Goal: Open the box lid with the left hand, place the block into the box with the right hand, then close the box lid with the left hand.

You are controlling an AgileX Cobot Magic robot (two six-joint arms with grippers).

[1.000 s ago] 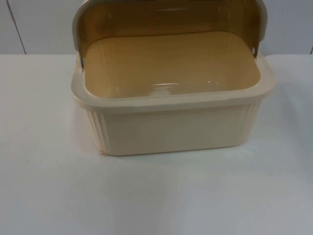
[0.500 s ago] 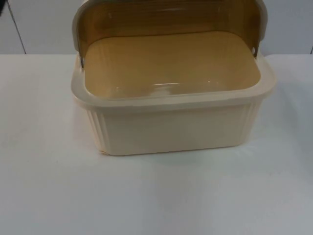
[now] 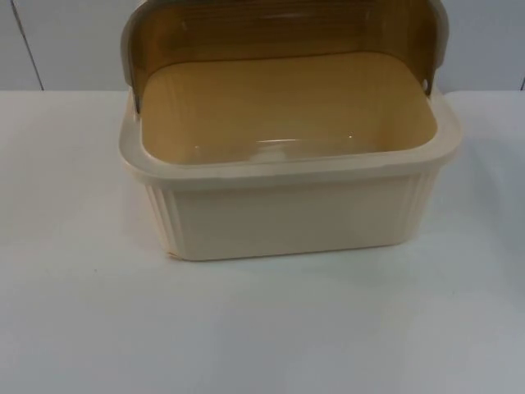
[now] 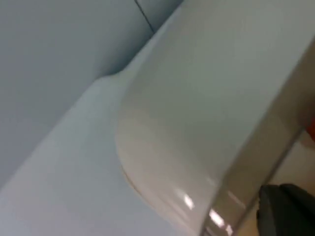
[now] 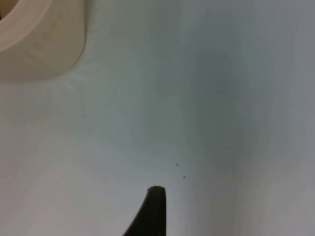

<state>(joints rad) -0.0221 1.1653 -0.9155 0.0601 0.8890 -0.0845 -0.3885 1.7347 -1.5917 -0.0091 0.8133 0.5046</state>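
The cream ribbed box (image 3: pixel 287 217) stands in the middle of the table, its cream lid (image 3: pixel 279 33), brown-looking inside, swung up at the back. The inside (image 3: pixel 287 107) looks bare, and I see no block. In the left wrist view a pale rounded wall of the box (image 4: pixel 197 113) is very close, with one black fingertip (image 4: pixel 285 211) of my left gripper beside its grey edge. A thin red-orange sliver (image 4: pixel 311 132) sits at the picture's border; I cannot tell what it is. In the right wrist view one black fingertip (image 5: pixel 152 211) of my right gripper hangs over bare table, away from a corner of the box (image 5: pixel 39 39).
White table top (image 3: pixel 82 328) spreads in front of the box and to both sides. The grey partition wall (image 3: pixel 66 41) rises right behind the box.
A dark bit of the left arm showed at the top view's upper left corner half a second ago and is gone now. The box and lid have not moved.
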